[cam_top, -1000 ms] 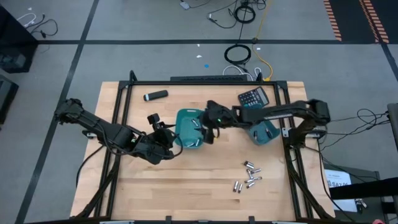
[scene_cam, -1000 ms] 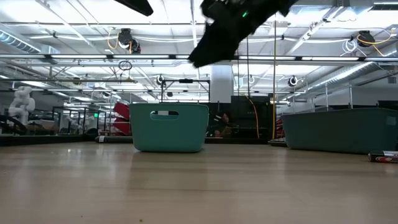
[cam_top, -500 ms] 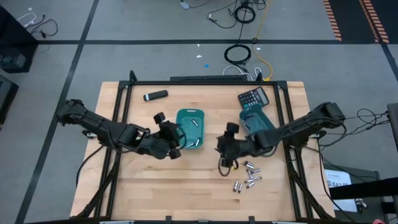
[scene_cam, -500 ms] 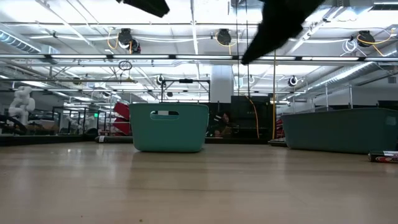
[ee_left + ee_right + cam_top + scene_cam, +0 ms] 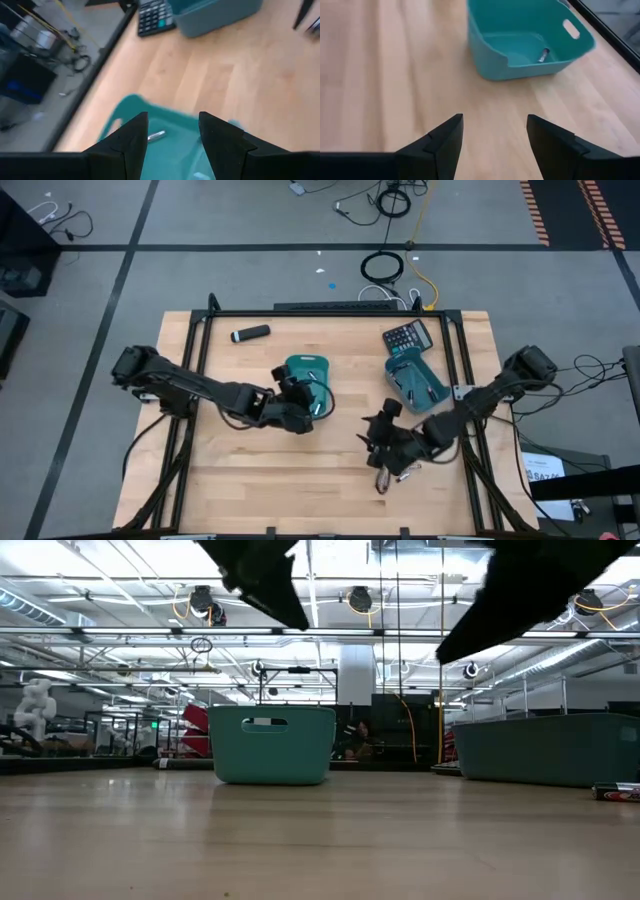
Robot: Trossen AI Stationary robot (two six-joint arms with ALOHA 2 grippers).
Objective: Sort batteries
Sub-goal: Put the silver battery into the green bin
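Several small silvery batteries (image 5: 404,472) lie loose on the wood near the table's near edge; my right arm hides part of the cluster. My right gripper (image 5: 373,442) (image 5: 495,120) hovers open at that cluster's left edge, pointing toward the left teal bin (image 5: 520,45), which holds a battery (image 5: 543,54). My left gripper (image 5: 305,410) (image 5: 172,120) hangs open over the near part of the left teal bin (image 5: 305,372), above a battery (image 5: 156,135) on the bin's floor. The right teal bin (image 5: 415,383) also holds batteries.
A dark calculator (image 5: 407,335) lies at the far side, just beyond the right bin. A black cylinder with a white tip (image 5: 250,333) lies near the far-left corner. Bare wood (image 5: 280,480) spreads along the near edge to the left of the loose batteries.
My right gripper has swung from above the left bin toward the table's near right, to the loose batteries. My left gripper has moved right, from beside the left bin to above its near part.
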